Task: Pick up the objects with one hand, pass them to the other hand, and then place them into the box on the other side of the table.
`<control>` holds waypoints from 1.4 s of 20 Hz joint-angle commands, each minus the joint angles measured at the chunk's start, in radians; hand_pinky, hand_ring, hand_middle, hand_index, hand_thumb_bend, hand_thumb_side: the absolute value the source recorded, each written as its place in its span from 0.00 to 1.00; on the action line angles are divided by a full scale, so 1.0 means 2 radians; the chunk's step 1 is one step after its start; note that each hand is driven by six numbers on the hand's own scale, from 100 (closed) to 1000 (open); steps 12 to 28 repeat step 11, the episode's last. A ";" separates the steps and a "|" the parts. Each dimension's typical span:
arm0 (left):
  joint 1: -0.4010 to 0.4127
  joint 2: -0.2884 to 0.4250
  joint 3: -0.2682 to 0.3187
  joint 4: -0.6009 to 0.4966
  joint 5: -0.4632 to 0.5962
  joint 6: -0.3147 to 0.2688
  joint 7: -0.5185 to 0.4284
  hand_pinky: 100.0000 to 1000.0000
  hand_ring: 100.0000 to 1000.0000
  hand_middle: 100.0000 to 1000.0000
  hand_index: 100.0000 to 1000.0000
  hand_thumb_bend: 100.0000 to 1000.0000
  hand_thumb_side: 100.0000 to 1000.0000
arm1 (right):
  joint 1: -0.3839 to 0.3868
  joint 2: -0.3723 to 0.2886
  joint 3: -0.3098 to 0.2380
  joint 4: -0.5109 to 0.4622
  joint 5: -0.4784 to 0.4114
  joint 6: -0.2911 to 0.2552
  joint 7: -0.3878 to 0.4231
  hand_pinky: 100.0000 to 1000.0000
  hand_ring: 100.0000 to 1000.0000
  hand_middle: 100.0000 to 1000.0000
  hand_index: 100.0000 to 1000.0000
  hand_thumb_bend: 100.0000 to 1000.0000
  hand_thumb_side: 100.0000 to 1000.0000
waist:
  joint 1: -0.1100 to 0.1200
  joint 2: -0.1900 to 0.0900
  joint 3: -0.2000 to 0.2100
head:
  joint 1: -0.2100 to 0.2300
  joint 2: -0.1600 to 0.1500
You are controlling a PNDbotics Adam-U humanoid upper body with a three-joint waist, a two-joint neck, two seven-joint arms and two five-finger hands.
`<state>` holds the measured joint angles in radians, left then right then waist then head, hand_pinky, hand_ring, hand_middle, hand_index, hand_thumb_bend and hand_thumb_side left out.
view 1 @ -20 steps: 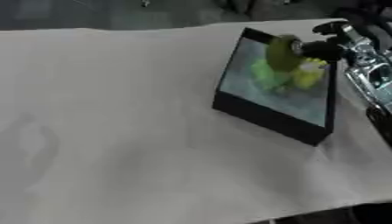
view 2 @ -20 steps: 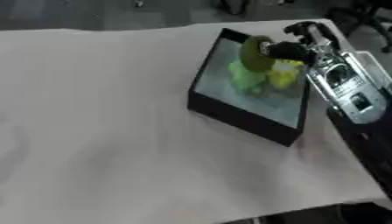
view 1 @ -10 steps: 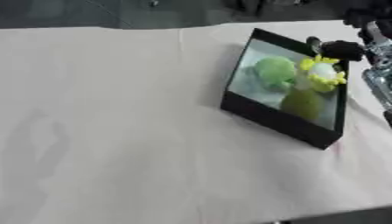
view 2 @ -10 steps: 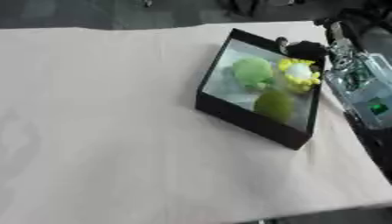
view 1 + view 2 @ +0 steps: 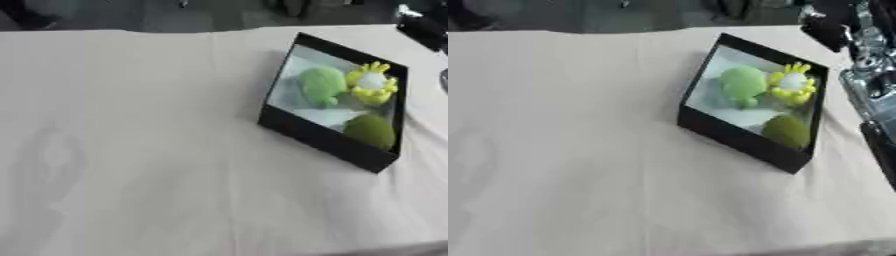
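The wide table covered in a pale beige cloth [image 5: 131, 150] fills nearly all I see, running from the dark floor at twelve o'clock down to the near edge at six. The cloth lies flat with faint creases and soft shadows toward nine o'clock.

On it, toward two o'clock, sits the shallow black square box with a pale lining [image 5: 324, 142], turned askew so that one corner points away from me and its near dark wall faces seven o'clock.

My right arm, black with silver joints [image 5: 868, 80], comes down the picture's edge at three o'clock, beside the box and apart from it. My right hand [image 5: 829, 30] shows at one o'clock in the right eye view, above the box's far corner and clear of it; it is dark and blurred, so I cannot tell how its fingers are set, and I see nothing in it. My left hand does not show.

Inside the box lie three soft-looking things. The rounded pale green toy with a short stem [image 5: 322, 86] rests at the box's ten o'clock part. The darker olive-green round ball [image 5: 369, 131] sits at the box's five o'clock corner, against the near wall. The small yellow piece with spiky edges and a white middle [image 5: 373, 83] lies at the box's one o'clock, just beside the pale green toy.
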<state>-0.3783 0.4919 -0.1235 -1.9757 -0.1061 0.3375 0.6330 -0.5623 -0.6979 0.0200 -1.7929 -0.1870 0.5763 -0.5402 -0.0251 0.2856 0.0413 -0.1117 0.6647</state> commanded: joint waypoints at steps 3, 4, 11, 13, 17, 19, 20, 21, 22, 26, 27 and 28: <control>-0.009 0.000 0.013 -0.007 0.004 -0.002 0.012 0.68 0.69 0.52 0.85 0.00 0.68 | 0.011 -0.002 -0.013 -0.053 -0.038 0.012 -0.156 0.78 1.00 0.96 0.82 0.00 0.34 | 0.006 -0.002 0.002 | 0.015 -0.008; -0.010 -0.001 0.014 -0.007 0.005 -0.003 0.014 0.68 0.69 0.53 0.86 0.00 0.68 | 0.016 0.001 -0.014 -0.060 -0.037 0.003 -0.161 0.77 1.00 0.97 0.81 0.00 0.30 | 0.006 -0.002 0.002 | 0.018 -0.008; -0.020 -0.012 0.023 0.001 0.019 -0.012 0.031 0.69 0.71 0.55 0.87 0.00 0.68 | 0.044 0.030 -0.026 -0.086 -0.013 -0.063 -0.182 0.76 0.99 0.96 0.81 0.00 0.26 | 0.008 0.000 0.005 | 0.042 -0.010; -0.020 -0.012 0.023 0.001 0.019 -0.012 0.031 0.69 0.71 0.55 0.87 0.00 0.68 | 0.044 0.030 -0.026 -0.086 -0.013 -0.063 -0.182 0.76 0.99 0.96 0.81 0.00 0.26 | 0.008 0.000 0.005 | 0.042 -0.010; -0.020 -0.012 0.023 0.001 0.019 -0.012 0.031 0.69 0.71 0.55 0.87 0.00 0.68 | 0.044 0.030 -0.026 -0.086 -0.013 -0.063 -0.182 0.76 0.99 0.96 0.81 0.00 0.26 | 0.008 0.000 0.005 | 0.042 -0.010; -0.020 -0.012 0.023 0.001 0.019 -0.012 0.031 0.69 0.71 0.55 0.87 0.00 0.68 | 0.044 0.030 -0.026 -0.086 -0.013 -0.063 -0.182 0.76 0.99 0.96 0.81 0.00 0.26 | 0.008 0.000 0.005 | 0.042 -0.010; -0.020 -0.012 0.023 0.001 0.019 -0.012 0.031 0.69 0.71 0.55 0.87 0.00 0.68 | 0.044 0.030 -0.026 -0.086 -0.013 -0.063 -0.182 0.76 0.99 0.96 0.81 0.00 0.26 | 0.008 0.000 0.005 | 0.042 -0.010; -0.020 -0.012 0.023 0.001 0.019 -0.012 0.031 0.69 0.71 0.55 0.87 0.00 0.68 | 0.044 0.030 -0.026 -0.086 -0.013 -0.063 -0.182 0.76 0.99 0.96 0.81 0.00 0.26 | 0.008 0.000 0.005 | 0.042 -0.010; -0.020 -0.012 0.023 0.001 0.019 -0.012 0.031 0.69 0.71 0.55 0.87 0.00 0.68 | 0.044 0.030 -0.026 -0.086 -0.013 -0.063 -0.182 0.76 0.99 0.96 0.81 0.00 0.26 | 0.008 0.000 0.005 | 0.042 -0.010; -0.020 -0.012 0.023 0.001 0.019 -0.012 0.031 0.69 0.71 0.55 0.87 0.00 0.68 | 0.044 0.030 -0.026 -0.086 -0.013 -0.063 -0.182 0.76 0.99 0.96 0.81 0.00 0.26 | 0.008 0.000 0.005 | 0.042 -0.010; -0.020 -0.012 0.023 0.001 0.019 -0.012 0.031 0.69 0.71 0.55 0.87 0.00 0.68 | 0.044 0.030 -0.026 -0.086 -0.013 -0.063 -0.182 0.76 0.99 0.96 0.81 0.00 0.26 | 0.008 0.000 0.005 | 0.042 -0.010; -0.020 -0.012 0.023 0.001 0.019 -0.012 0.031 0.69 0.71 0.55 0.87 0.00 0.68 | 0.044 0.030 -0.026 -0.086 -0.013 -0.063 -0.182 0.76 0.99 0.96 0.81 0.00 0.26 | 0.008 0.000 0.005 | 0.042 -0.010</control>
